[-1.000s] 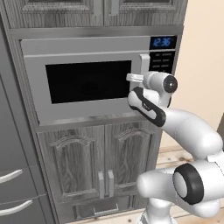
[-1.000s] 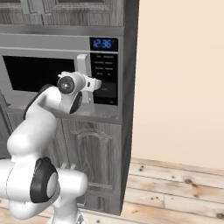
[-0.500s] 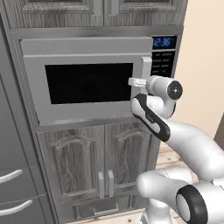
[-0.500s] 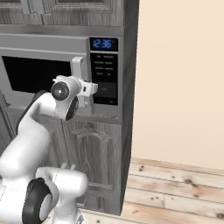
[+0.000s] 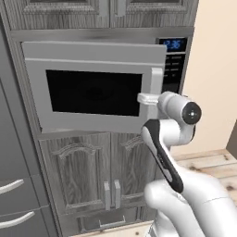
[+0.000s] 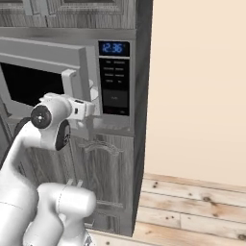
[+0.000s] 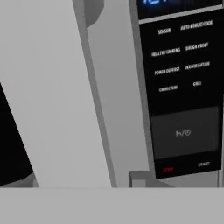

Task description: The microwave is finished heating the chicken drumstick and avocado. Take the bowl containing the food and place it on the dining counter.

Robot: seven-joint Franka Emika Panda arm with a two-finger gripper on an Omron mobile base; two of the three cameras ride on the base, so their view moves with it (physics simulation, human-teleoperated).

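The microwave [image 5: 92, 88] is built into grey cabinets, and its door [image 6: 38, 57] stands swung partly out on its left hinge. My gripper [image 5: 147, 98] sits at the lower end of the door's vertical bar handle [image 5: 156, 81], also seen from the right as gripper [image 6: 92, 106] and handle [image 6: 72, 84]. How wide its jaws stand at the handle is not clear. In the hand view the door's grey face [image 7: 52, 87] is at left and the black keypad [image 7: 183, 87] at right. The bowl, chicken drumstick and avocado are hidden behind the dark window. The dining counter is out of view.
Grey wood-grain cabinet doors [image 5: 88, 185] lie below the microwave and more cabinets [image 5: 106, 11] above. Drawers with bar pulls [image 5: 11, 203] stand at the lower left. A beige wall [image 6: 197, 86] and a wooden floor [image 6: 192, 211] lie to the right.
The microwave door has swung outward from shut to partly open. My gripper has moved out with the handle, and the arm's elbow has dropped lower.
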